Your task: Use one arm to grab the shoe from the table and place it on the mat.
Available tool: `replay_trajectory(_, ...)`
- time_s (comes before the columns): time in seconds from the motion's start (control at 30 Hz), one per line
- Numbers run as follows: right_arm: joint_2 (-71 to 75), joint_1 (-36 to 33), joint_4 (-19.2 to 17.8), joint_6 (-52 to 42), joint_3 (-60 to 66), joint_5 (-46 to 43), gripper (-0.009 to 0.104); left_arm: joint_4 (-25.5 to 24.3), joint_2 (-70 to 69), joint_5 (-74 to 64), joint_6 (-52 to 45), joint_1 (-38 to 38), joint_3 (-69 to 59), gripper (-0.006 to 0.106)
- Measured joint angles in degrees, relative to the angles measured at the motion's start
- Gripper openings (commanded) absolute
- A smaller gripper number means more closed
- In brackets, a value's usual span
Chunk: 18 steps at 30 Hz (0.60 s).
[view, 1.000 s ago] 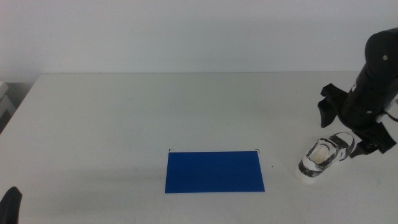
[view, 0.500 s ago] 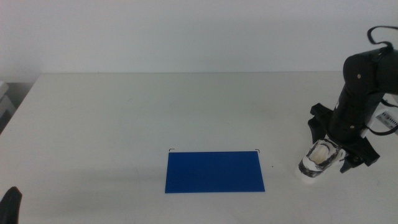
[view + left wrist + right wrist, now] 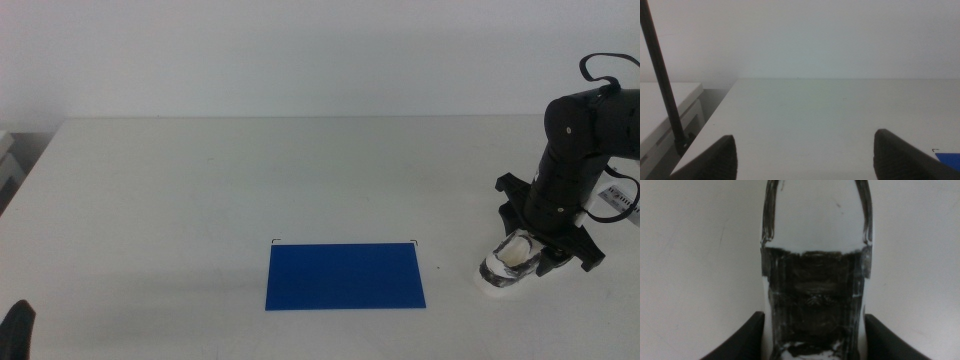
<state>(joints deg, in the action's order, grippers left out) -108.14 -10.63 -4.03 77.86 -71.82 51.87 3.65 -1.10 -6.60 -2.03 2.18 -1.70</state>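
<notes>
The shoe [image 3: 503, 270] is a small white sneaker with black-grey patches, on the white table [image 3: 250, 180] to the right of the deep-blue mat [image 3: 345, 277]. My right gripper [image 3: 547, 243] points down over the shoe, closed on it, one jaw on each side of it. In the right wrist view the shoe [image 3: 815, 280] fills the space between the jaws of my right gripper [image 3: 812, 350], which are closed on its sides. My left gripper [image 3: 15, 330] waits at the bottom left corner, open and empty; the left wrist view also shows this gripper [image 3: 805, 165].
A cable and a white label [image 3: 620, 195] hang behind the right arm. A white unit [image 3: 8, 165] stands off the table's left edge, with a black rod [image 3: 660, 75] beside it. A corner of the mat [image 3: 947, 157] shows in the left wrist view.
My right gripper has moved left and down from beside the shoe's far end until its jaws straddle the shoe. The shoe, the mat and the left arm have stayed in place.
</notes>
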Motion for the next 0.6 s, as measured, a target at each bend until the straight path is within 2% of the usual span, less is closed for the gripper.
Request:
replay_trajectory(0.13,0.05,0.00,0.74,0.00,0.00,0.43,0.003,0.00,0.00,0.00,0.00,0.00,0.00,0.094)
replay_trajectory(0.23,0.29,0.00,1.50,0.00,0.00,1.03,-0.003,0.00,0.00,0.00,0.00,0.00,0.00,0.094)
replay_trajectory(0.4,1.96,-1.45,1.81,1.28,-0.61,2.31,-0.003,0.00,0.00,0.00,0.00,0.00,0.00,0.094)
replay_trajectory(0.6,2.43,-6.96,-0.11,7.55,-4.65,6.56,-0.003,0.00,0.00,0.00,0.00,0.00,0.00,0.094)
